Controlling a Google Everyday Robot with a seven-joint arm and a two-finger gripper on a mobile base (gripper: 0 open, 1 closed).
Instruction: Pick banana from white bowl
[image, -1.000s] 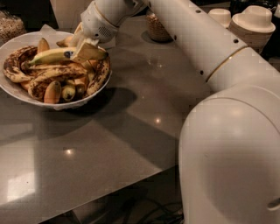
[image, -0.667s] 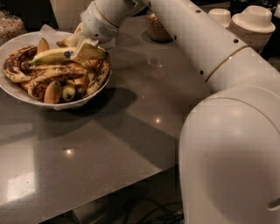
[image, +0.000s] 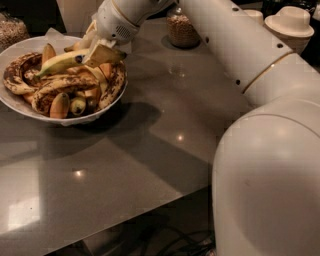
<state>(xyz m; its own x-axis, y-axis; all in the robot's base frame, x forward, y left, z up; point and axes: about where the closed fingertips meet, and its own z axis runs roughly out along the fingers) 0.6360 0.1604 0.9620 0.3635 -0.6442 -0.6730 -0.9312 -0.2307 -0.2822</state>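
Note:
The white bowl (image: 15, 102) stands at the far left of the grey table and holds several bananas. Most are brown-spotted, and a few are short and orange-yellow. The clean yellow banana (image: 60, 63), with a greenish tip and a dark sticker, lies on top of the pile, pointing left. My gripper (image: 96, 48) reaches down over the bowl's right side. Its tan fingers (image: 105, 54) sit on either side of the banana's right end and are closed on it. The banana is starting to lift off the pile.
A glass jar of grains (image: 181, 24) stands behind the bowl's right side. White lidded containers (image: 292, 21) are at the far right. Another jar (image: 11, 31) is at the far left. My white arm (image: 240, 60) spans the right half of the view. The table's front edge (image: 125, 220) is near.

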